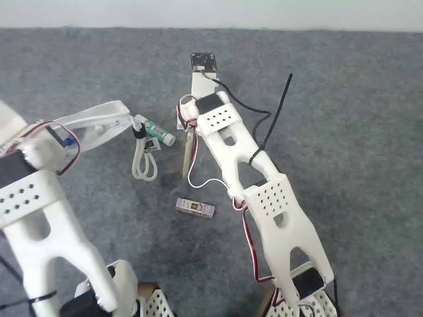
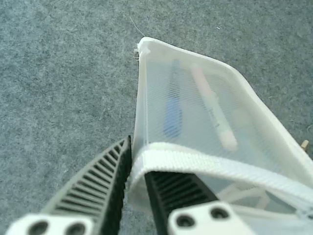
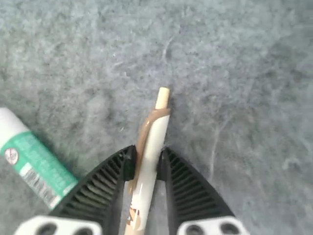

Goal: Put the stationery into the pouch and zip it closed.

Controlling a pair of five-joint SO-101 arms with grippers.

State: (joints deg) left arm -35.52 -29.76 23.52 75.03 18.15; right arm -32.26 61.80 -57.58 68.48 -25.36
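Left gripper [image 2: 137,152]: clamped on the pouch [image 2: 205,98] rim, far left.
Right gripper [image 3: 145,156]: squeezed a pen [image 3: 159,122], mid-table.
Green tube [image 1: 159,132]: lay between them.
Small box [image 1: 195,208]: nearer, apart.

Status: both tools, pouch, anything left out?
Left tool shut on the pouch rim; blue pen and pink pen inside. Right tool shut on a beige pen. Glue stick and small box lie on the mat.
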